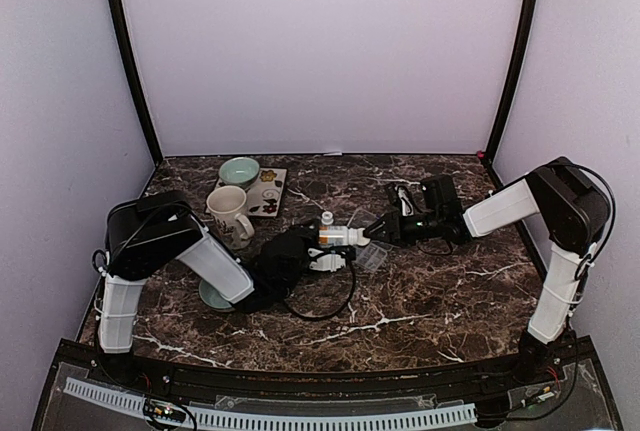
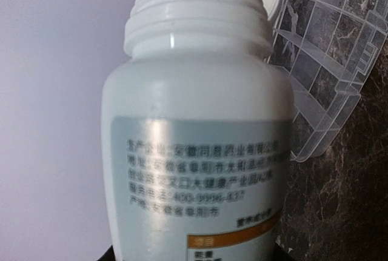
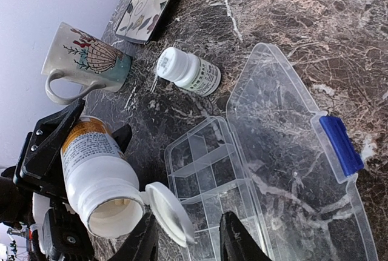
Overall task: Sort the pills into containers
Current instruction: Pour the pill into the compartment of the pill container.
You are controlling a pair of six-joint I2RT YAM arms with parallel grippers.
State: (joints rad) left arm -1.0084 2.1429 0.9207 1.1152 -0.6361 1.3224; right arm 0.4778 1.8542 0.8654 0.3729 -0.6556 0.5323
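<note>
Lid step: L claw (image 3: 85, 149) clamped on open bottle (image 2: 194, 122), mouth tipped toward organiser box (image 3: 188, 152). R claw (image 3: 191, 243) at bottle's lid, can't tell if gripping. Next: close R claw on lid.

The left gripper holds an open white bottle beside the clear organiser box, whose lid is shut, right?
No, the lid is swung open, as the right wrist view shows. The left gripper does hold the open white bottle beside the organiser box.

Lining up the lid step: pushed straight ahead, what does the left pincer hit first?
Probably the right pincer and the white lid at its fingers, met by the open white pill bottle the left pincer holds; depth unclear.
</note>
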